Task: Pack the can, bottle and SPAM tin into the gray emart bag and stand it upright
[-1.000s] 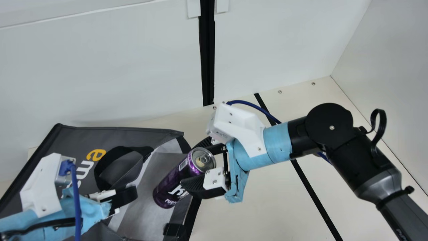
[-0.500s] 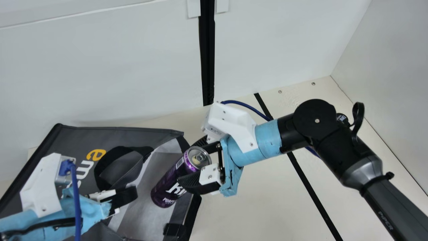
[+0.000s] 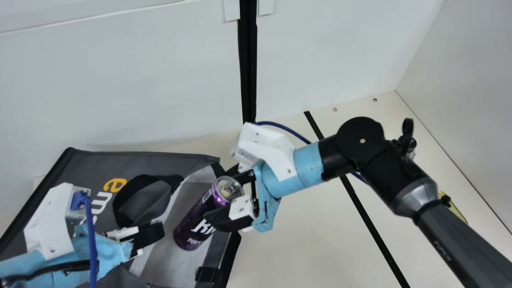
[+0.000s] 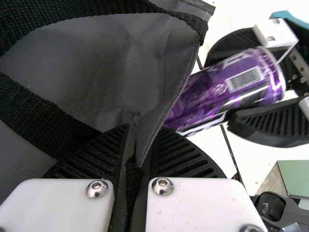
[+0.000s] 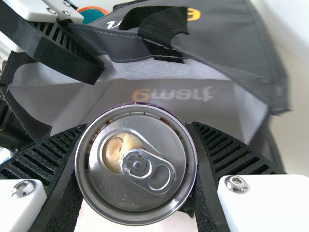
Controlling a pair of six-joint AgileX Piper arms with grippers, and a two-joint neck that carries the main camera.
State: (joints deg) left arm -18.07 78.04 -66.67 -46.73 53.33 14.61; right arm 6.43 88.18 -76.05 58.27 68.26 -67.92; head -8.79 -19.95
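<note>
The gray bag (image 3: 132, 160) lies on its side, its mouth facing the right arm. My left gripper (image 3: 157, 234) is at its near side; in the left wrist view, my left gripper (image 4: 135, 145) is shut on a fold of the bag (image 4: 101, 63). My right gripper (image 3: 221, 195) is shut around the upper part of the tilted purple can (image 3: 198, 222), whose base overlaps the bag's light lining. In the right wrist view, my right gripper (image 5: 138, 128) has the can's lid (image 5: 137, 159) between its fingers, before the open bag mouth (image 5: 183, 108).
Behind my right forearm stand a small dark-topped object (image 3: 409, 146), perhaps the bottle, and a yellow-edged item (image 3: 455, 210), both partly hidden. White walls bound the back and right. A black strip (image 3: 370, 222) crosses the cream table.
My right arm has moved left with the can, bringing it farther over the bag's lining. The dark-topped object and yellow-edged item have come into view behind it. The left arm has stayed still.
</note>
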